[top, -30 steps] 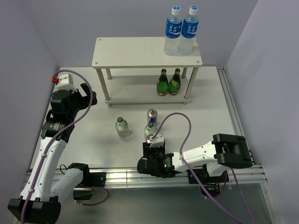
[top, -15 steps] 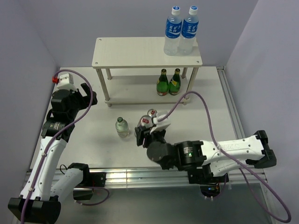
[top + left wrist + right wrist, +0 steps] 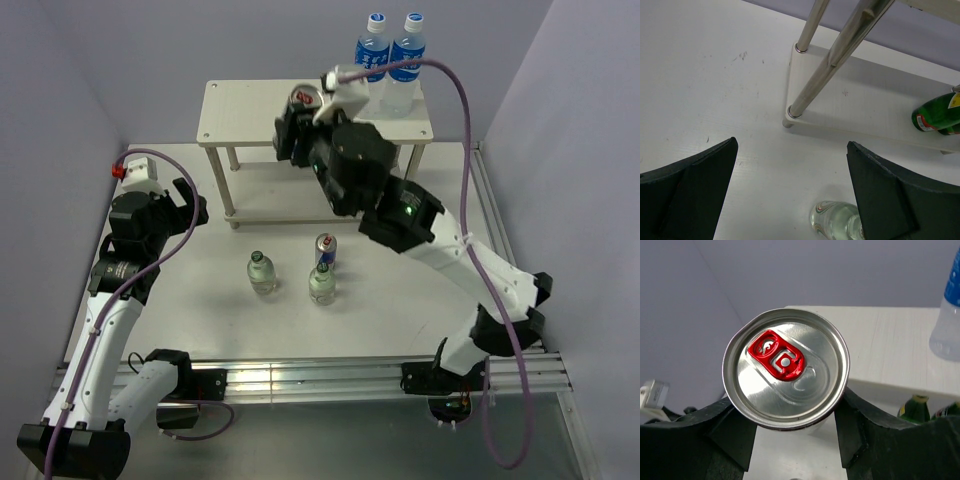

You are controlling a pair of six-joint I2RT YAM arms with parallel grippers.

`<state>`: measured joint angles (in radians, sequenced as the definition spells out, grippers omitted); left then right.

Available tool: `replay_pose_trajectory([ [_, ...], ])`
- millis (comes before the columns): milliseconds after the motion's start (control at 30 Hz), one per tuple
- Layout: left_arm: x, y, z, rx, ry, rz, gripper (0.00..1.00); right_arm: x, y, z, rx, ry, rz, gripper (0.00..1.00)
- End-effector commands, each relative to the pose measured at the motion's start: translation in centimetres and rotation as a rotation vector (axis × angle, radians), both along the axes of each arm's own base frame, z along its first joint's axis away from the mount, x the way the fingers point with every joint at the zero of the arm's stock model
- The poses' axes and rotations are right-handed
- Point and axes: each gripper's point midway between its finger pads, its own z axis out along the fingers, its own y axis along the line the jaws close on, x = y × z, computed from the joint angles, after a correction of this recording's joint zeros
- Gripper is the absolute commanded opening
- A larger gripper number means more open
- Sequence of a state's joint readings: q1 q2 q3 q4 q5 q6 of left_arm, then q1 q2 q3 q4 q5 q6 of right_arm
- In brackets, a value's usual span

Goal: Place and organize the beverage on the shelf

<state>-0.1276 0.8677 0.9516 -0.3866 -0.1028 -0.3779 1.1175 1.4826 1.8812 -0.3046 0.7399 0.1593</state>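
Looking top-down: white table (image 3: 230, 310), plain lavender-grey walls (image 3: 60, 70) on 3 sides, aluminium rail (image 3: 300, 372) along the near edge. Shelf (image 3: 250, 112) stands at the far side, with 2 blue-label bottles (image 3: 388, 60) upright at the right end of its top board. Right gripper (image 3: 300, 112) pinches a slim can (image 3: 303, 98) over that board, mid-span; can't tell if the can touches it. On the table in front: second can (image 3: 325, 248) and 2 green-capped bottles (image 3: 261, 271), upright, apart. Left gripper (image 3: 185, 205) hangs left of the shelf.

Left wrist: fingers (image 3: 690, 190) spread wide, nothing between, over faintly scuffed white tabletop. Lower board (image 3: 865, 100), 2 silver legs (image 3: 835, 57), a green glass bottle (image 3: 935, 115) on the board, a clear bottle (image 3: 835, 222) at the bottom edge.

Right wrist: can lid with red tab fills the view, clamped from both sides; pale top board and bare wall behind.
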Motion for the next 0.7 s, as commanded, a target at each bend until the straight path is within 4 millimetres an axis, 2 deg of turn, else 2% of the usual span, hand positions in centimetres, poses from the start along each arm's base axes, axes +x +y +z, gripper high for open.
replay_pose_trajectory([
  [0,-0.1,0.1,0.9,0.014,-0.031,-0.01,0.97,1.8,0.4,4.8,-0.018,-0.075,0.058,0.0],
  [33,-0.1,0.1,1.0,0.014,-0.031,-0.01,0.98,3.8,1.5,3.4,-0.058,-0.056,0.041,0.0],
  [100,-0.2,0.1,1.0,0.013,-0.033,-0.01,0.98,5.5,2.5,3.5,-0.07,-0.054,0.044,0.0],
  [233,-0.1,0.1,1.0,0.015,-0.033,-0.01,0.98,9.0,2.6,2.8,-0.074,-0.051,0.021,0.0],
  [400,-0.2,0.1,1.1,0.014,-0.036,-0.009,0.98,13.2,1.2,1.9,-0.068,-0.042,-0.011,0.0],
  [500,-0.2,0.0,1.2,0.012,-0.04,-0.016,0.98,14.5,1.0,1.8,-0.084,-0.061,-0.022,0.0],
  [667,-0.4,0.1,1.3,0.013,-0.042,-0.012,0.98,15.5,1.4,1.0,-0.099,-0.06,-0.025,0.0],
])
